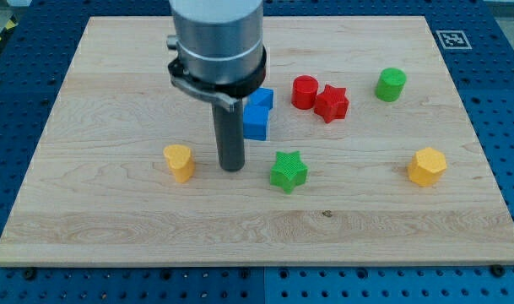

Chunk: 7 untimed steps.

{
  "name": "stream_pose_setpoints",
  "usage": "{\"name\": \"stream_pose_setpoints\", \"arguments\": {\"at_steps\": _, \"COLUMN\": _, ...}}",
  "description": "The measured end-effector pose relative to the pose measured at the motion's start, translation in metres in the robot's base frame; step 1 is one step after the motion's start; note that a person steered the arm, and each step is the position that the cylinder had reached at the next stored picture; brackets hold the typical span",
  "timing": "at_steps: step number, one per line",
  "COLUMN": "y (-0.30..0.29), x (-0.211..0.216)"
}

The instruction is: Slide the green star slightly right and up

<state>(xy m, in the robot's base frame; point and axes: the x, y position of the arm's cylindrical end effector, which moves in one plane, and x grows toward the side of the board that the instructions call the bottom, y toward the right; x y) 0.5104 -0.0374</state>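
Observation:
The green star (pixel 289 171) lies on the wooden board (pixel 113 211) a little below its middle. My tip (pixel 232 167) rests on the board to the star's left, a short gap away and at about the same height in the view. A yellow block (pixel 180 162) stands to the tip's left. Two blue blocks (pixel 257 115) sit just above and right of the tip, partly hidden behind the rod.
A red cylinder (pixel 305 91) and a red star (pixel 332 103) touch each other above and right of the green star. A green cylinder (pixel 391 84) stands at the upper right. A yellow hexagonal block (pixel 427 165) sits at the right.

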Motion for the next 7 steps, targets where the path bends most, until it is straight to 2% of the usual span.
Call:
{"name": "stream_pose_setpoints", "arguments": {"at_steps": 1, "y": 0.001, "x": 0.003}}
{"name": "stream_pose_setpoints", "arguments": {"at_steps": 2, "y": 0.034, "x": 0.016}}
{"name": "stream_pose_setpoints", "arguments": {"at_steps": 3, "y": 0.044, "x": 0.022}}
{"name": "stream_pose_setpoints", "arguments": {"at_steps": 4, "y": 0.046, "x": 0.019}}
{"name": "stream_pose_setpoints", "arguments": {"at_steps": 5, "y": 0.073, "x": 0.008}}
{"name": "stream_pose_setpoints", "arguments": {"at_steps": 7, "y": 0.103, "x": 0.021}}
